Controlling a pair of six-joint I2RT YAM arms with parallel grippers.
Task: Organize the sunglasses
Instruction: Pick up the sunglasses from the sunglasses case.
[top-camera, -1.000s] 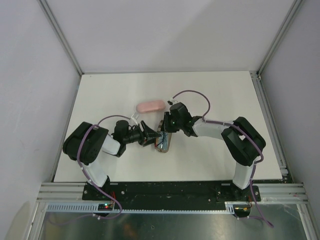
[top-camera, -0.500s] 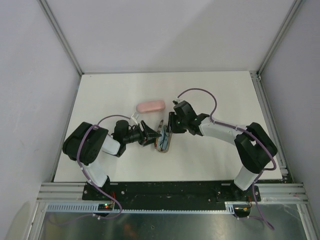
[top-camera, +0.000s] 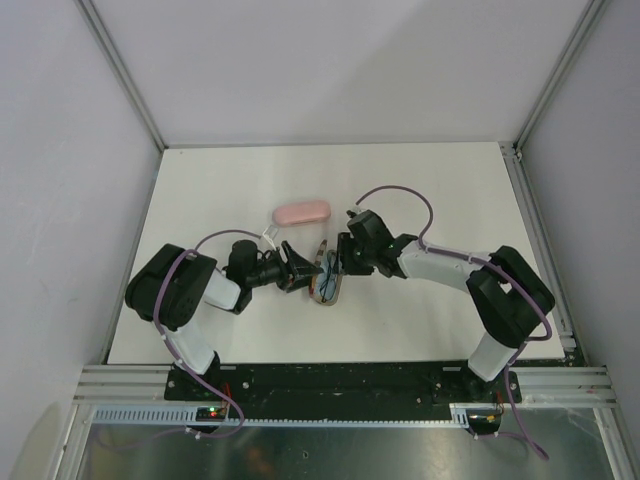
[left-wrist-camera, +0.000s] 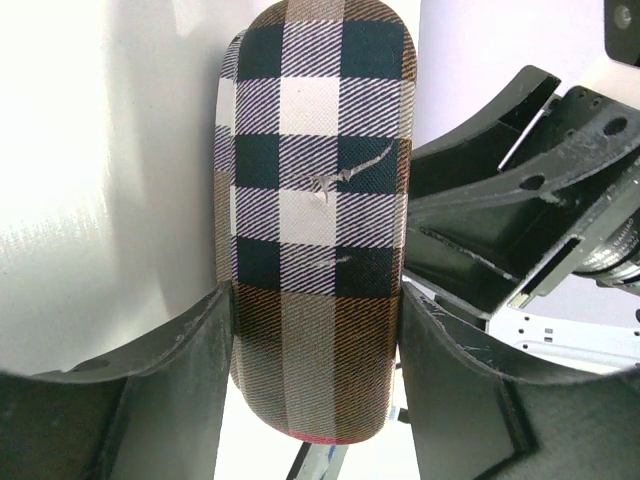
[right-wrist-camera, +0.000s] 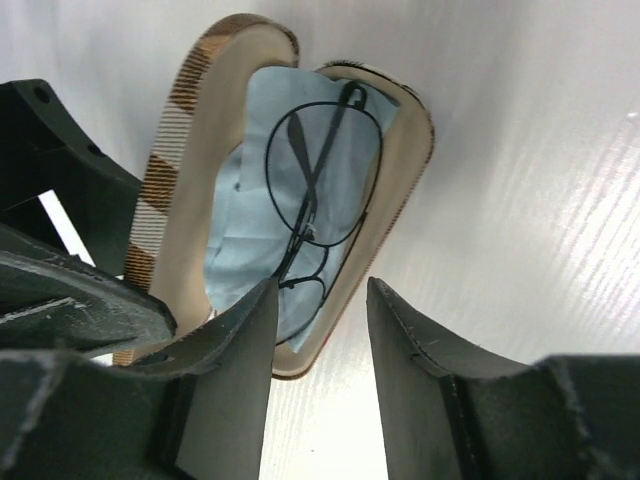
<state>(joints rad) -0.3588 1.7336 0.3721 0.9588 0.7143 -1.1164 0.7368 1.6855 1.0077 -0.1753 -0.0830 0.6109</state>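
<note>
Wire sunglasses (right-wrist-camera: 312, 215) lie on the blue cloth (right-wrist-camera: 245, 230) inside the open case (left-wrist-camera: 315, 200) mid-desk. Our right gripper (right-wrist-camera: 322, 292) has just released them, jaws apart and empty. Our left gripper (left-wrist-camera: 315, 310) clamps the case. We judge closing comes next.

Dark wire sunglasses (right-wrist-camera: 313, 188) lie folded inside the open checkered case (right-wrist-camera: 416, 125).

white table (top-camera: 220, 180), grey walls (top-camera: 330, 60), metal frame (top-camera: 122, 72)
</note>
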